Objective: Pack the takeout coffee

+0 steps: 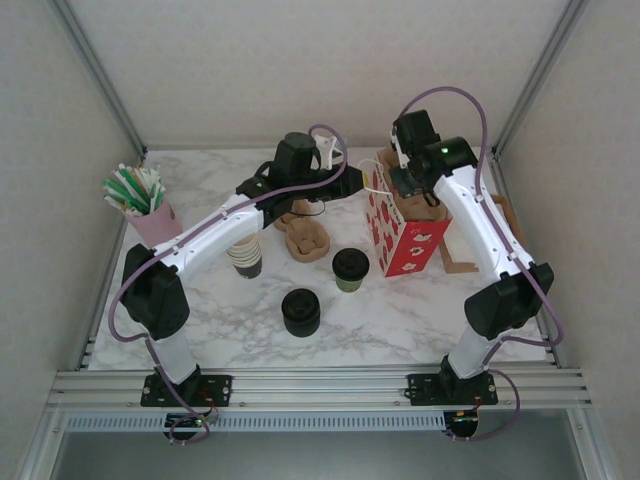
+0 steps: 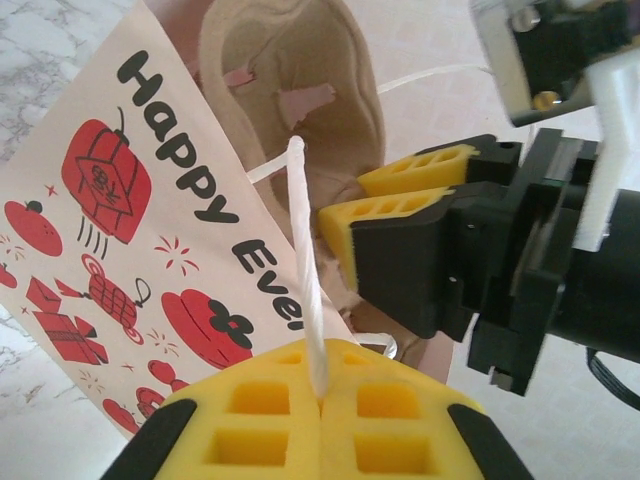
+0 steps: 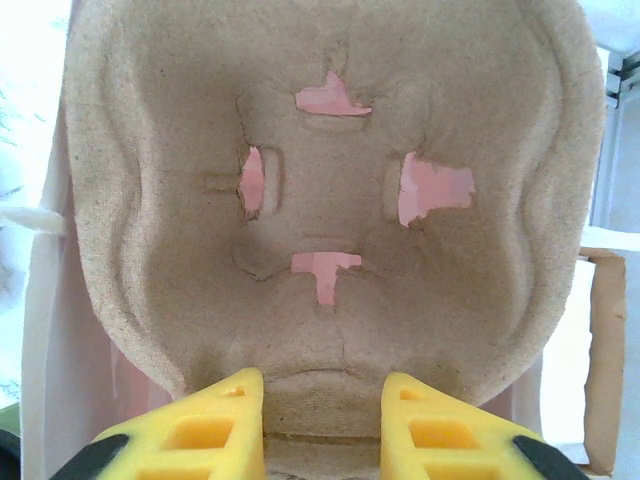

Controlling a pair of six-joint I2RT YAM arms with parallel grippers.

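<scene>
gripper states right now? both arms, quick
Left gripper: closed on the white rope handle of the gift bag.
Right gripper: closed on the narrow middle of the pulp cup carrier.

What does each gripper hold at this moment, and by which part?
The left gripper pinches the white cord handle of the printed paper bag. The right gripper grips the pulp cup carrier by its narrow middle.
</scene>
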